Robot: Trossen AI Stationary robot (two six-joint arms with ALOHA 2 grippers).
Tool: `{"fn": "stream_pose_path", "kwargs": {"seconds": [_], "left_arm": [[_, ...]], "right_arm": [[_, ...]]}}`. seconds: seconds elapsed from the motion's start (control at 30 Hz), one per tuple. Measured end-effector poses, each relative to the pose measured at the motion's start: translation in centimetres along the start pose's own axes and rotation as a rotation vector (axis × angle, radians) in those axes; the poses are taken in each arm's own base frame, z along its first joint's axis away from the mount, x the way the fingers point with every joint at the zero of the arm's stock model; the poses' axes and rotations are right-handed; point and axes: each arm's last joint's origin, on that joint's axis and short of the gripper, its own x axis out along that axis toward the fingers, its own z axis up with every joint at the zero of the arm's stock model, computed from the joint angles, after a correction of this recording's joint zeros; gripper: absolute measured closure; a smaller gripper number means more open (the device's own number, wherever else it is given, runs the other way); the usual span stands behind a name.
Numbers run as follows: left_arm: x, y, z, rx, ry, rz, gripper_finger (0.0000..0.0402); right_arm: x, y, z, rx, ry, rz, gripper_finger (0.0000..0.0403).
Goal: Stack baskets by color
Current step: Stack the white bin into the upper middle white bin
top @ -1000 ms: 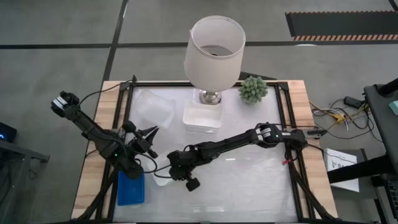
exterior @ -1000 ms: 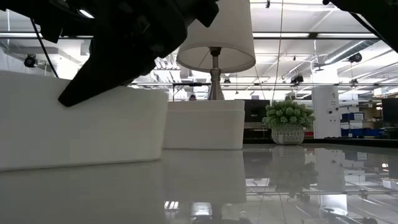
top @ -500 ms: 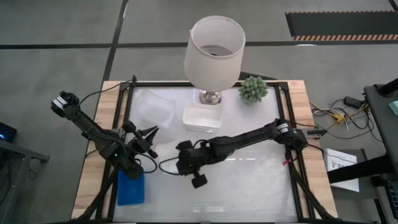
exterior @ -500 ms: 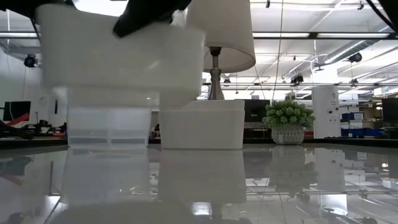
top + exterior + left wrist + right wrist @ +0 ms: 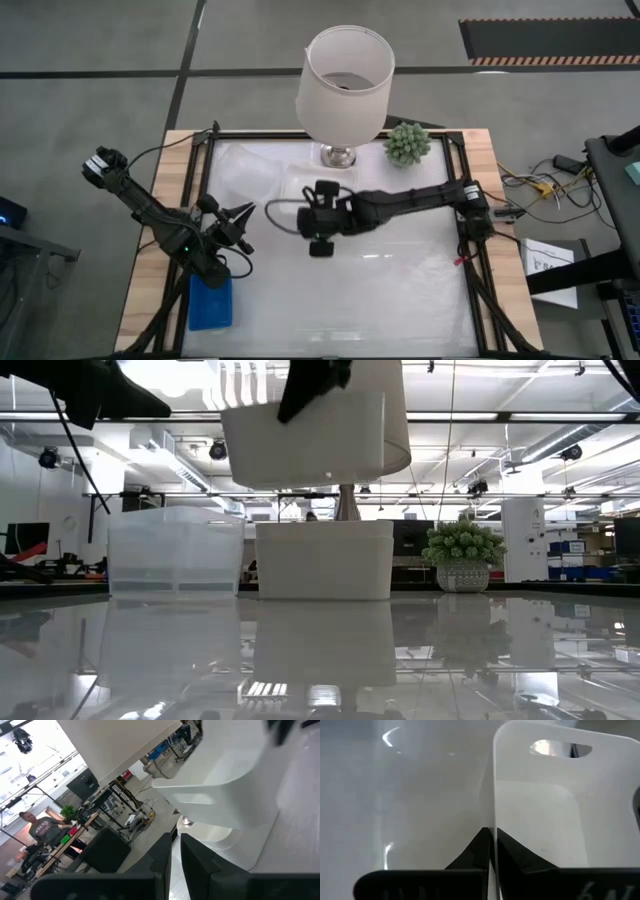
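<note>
Glossy white desk under bright hall lights, and from left to right it goes like this. At the lower left of the high view a blue basket lies flat near the desk's edge. Just above it the left pincer hangs with its fingers drawn together, nothing between them. Farther up sits a clear plastic container, standing on the desk. Next, at centre, the right pincer is clamped on the wall of a white basket; the right wrist view shows that thin wall pinched between its fingers. This basket hangs in the air directly over a second white basket resting on the desk before the lamp. A small potted plant stands at the right.
</note>
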Motion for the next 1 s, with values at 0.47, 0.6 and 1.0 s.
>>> {"fn": "stream_pose_path", "kwargs": {"seconds": [0.47,0.6,1.0], "left_arm": [[0.0,0.0,0.0,0.001,0.001,-0.001,0.038],[0.0,0.0,0.0,0.001,0.001,-0.002,0.038],[0.0,0.0,0.0,0.001,0.002,-0.003,0.038]], "right_arm": [[3.2,-6.4,-0.8,0.053,0.074,-0.003,0.0394],[4.0,-6.6,-1.6,0.052,0.109,-0.008,0.0394],[5.0,-8.0,-3.2,0.08,0.138,-0.037,0.0394]]}}
